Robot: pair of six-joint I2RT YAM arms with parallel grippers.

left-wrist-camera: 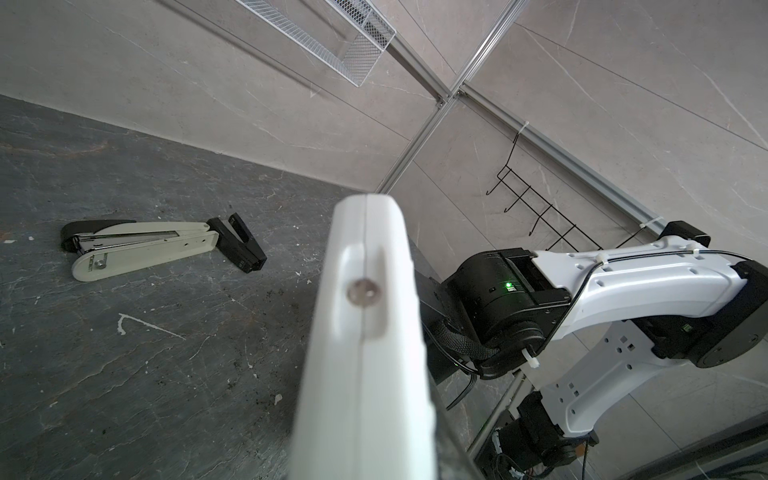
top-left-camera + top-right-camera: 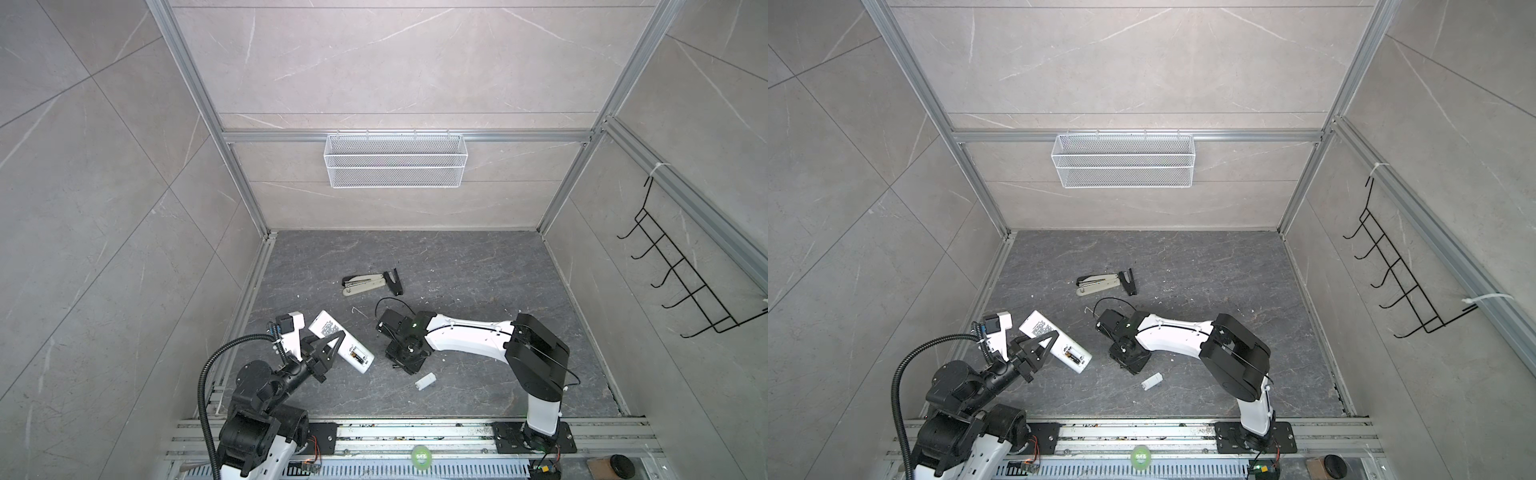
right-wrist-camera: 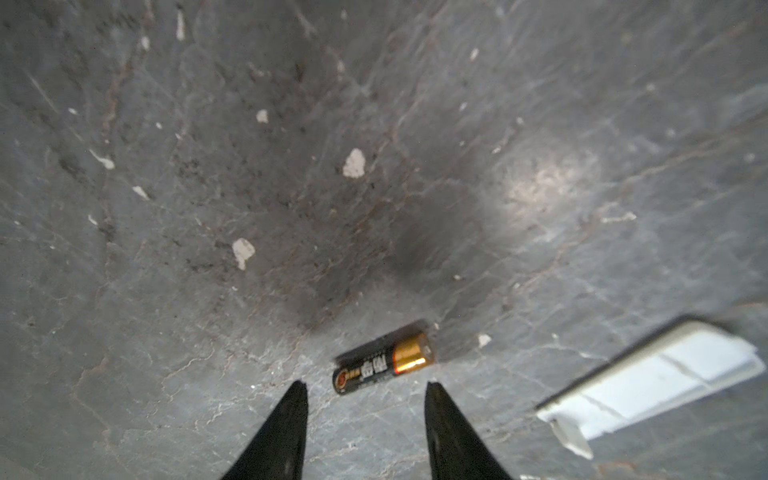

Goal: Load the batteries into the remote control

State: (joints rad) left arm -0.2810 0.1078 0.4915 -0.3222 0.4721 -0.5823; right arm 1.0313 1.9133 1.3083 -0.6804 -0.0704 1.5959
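Step in hand: pickup of loose battery (image 3: 382,361), lying flat mid-bench (image 2: 457,270), toward front edge. R gripper (image 3: 366,383) hovered over it, jaws part open, nothing held. L gripper (image 2: 333,344) clamped remote (image 2: 322,328) back-up near left edge, bay (image 2: 358,356) open. Next, prob.: lower, close on battery's ends, carry to bay.

White remote (image 2: 323,327) faces back-up, compartment open; black-gold battery (image 3: 384,362) lies flat.

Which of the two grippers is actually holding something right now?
The left gripper: it is clamped across the remote control, while the right gripper hangs open over a loose battery.
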